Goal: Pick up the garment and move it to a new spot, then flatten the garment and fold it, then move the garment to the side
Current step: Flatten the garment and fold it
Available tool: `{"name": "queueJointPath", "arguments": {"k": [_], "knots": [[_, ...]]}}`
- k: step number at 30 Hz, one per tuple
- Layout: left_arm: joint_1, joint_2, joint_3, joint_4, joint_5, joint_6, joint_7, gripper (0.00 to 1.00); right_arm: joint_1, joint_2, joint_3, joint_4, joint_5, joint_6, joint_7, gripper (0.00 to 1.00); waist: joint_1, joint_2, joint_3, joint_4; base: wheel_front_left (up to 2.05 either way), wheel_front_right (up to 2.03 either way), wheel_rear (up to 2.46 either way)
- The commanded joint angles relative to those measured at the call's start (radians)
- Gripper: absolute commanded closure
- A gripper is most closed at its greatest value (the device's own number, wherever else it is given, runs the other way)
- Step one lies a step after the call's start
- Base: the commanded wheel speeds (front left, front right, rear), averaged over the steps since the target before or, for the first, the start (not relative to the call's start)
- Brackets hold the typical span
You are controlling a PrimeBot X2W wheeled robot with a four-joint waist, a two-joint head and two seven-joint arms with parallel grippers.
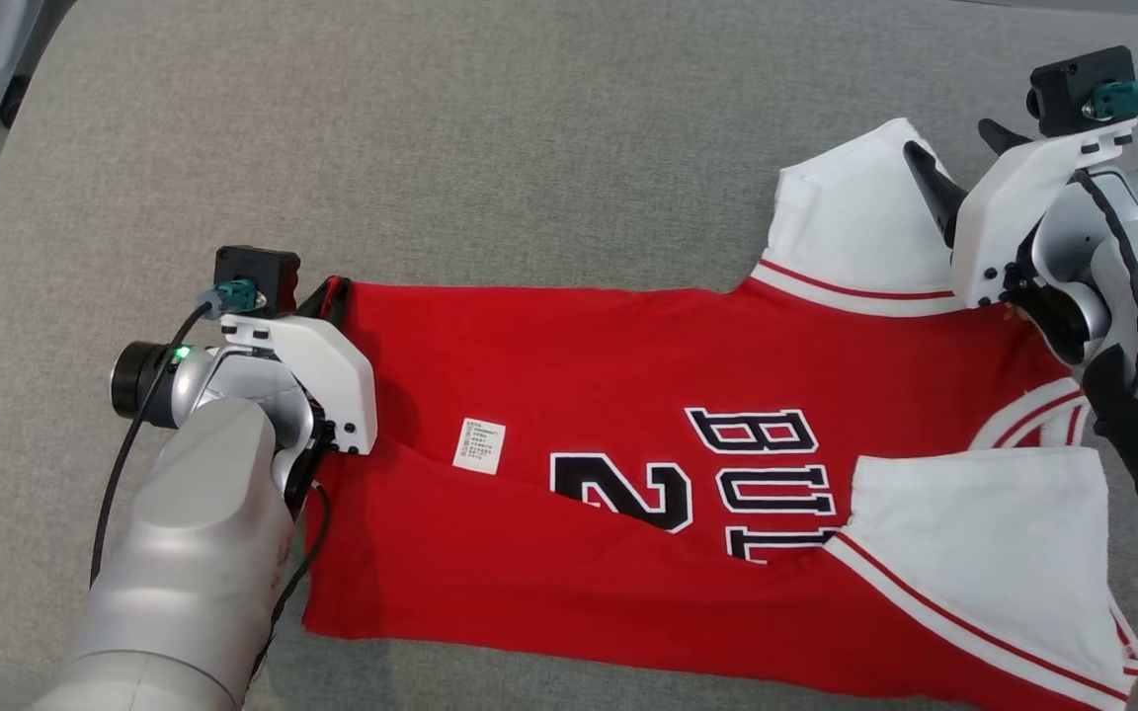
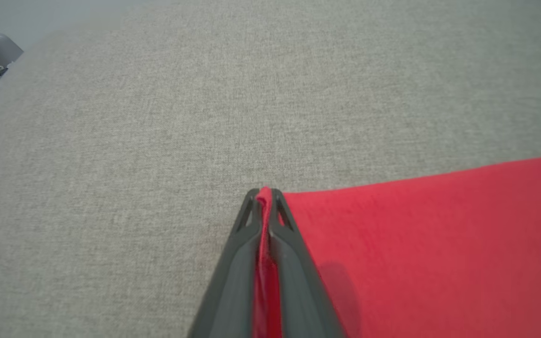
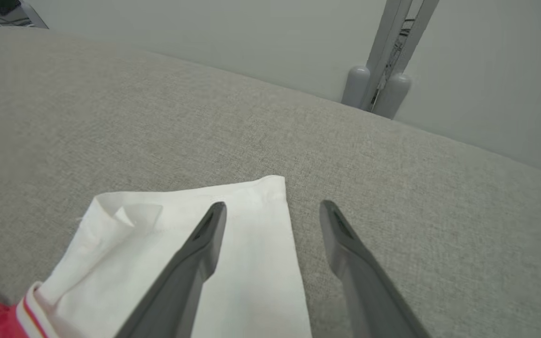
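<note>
The grey cloth top holds the red shirt, which lies long from left to right in front of you. Your left gripper is pinched shut on the shirt's far left corner. Your right gripper hangs open over the white sleeve, so it is nearer to that end. A fold hides some of the letters, and the near right corner is cut off.

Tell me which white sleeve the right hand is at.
The far sleeve, spread on the grey cushion; the right hand is over its edge. The near sleeve lies folded beside the lettering.
</note>
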Motion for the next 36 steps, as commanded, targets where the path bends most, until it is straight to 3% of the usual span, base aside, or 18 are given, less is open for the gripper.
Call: {"name": "queueJointPath", "arguments": {"k": [1, 8, 9, 10, 18, 25, 30, 36], "knots": [[-0.023, 0.002, -0.008, -0.005, -0.012, -0.004, -0.009, 1.00, -0.017, -0.008, 0.006, 0.019, 0.016, 0.000, 0.024, 0.00, 0.0000, 0.0000, 0.034, 0.039, 0.00, 0.00, 0.00], [-0.030, 0.000, -0.091, -0.042, -0.098, -0.006, -0.021, 1.00, -0.074, -0.022, 0.059, 0.082, 0.037, 0.000, 0.114, 0.01, 0.0000, 0.0000, 0.073, 0.070, 0.00, 0.00, 0.00], [-0.029, 0.000, -0.106, -0.048, -0.112, -0.002, -0.023, 1.00, -0.075, -0.023, 0.065, 0.088, 0.034, 0.000, 0.112, 0.60, 0.0000, 0.0000, 0.076, 0.071, 0.00, 0.00, 0.00], [-0.027, -0.001, -0.119, -0.053, -0.125, 0.003, -0.023, 1.00, -0.079, -0.027, 0.065, 0.095, 0.038, 0.000, 0.099, 1.00, 0.0000, 0.0000, 0.079, 0.071, 0.00, 0.00, 0.00], [-0.056, 0.001, -0.184, -0.081, -0.193, 0.066, -0.087, 1.00, -0.148, -0.049, 0.043, 0.178, -0.009, 0.000, -0.099, 1.00, 0.0000, 0.0000, 0.086, 0.068, 0.00, 0.00, 0.00], [-0.077, 0.009, -0.166, -0.071, -0.201, 0.113, -0.165, 1.00, -0.171, -0.031, 0.009, 0.232, -0.036, 0.000, -0.274, 1.00, 0.0000, 0.0000, 0.061, 0.036, 0.00, 0.00, 0.00], [-0.053, 0.021, -0.158, -0.068, -0.200, 0.116, -0.178, 1.00, -0.150, -0.014, -0.008, 0.240, -0.033, 0.000, -0.322, 1.00, 0.0000, 0.0000, 0.032, 0.009, 0.00, 0.00, 0.00], [0.017, 0.051, -0.140, -0.103, -0.190, 0.121, -0.181, 1.00, -0.054, 0.011, -0.008, 0.154, 0.000, 0.000, -0.350, 1.00, 0.0000, 0.0000, -0.032, -0.040, 0.00, 0.00, 0.00]]}}
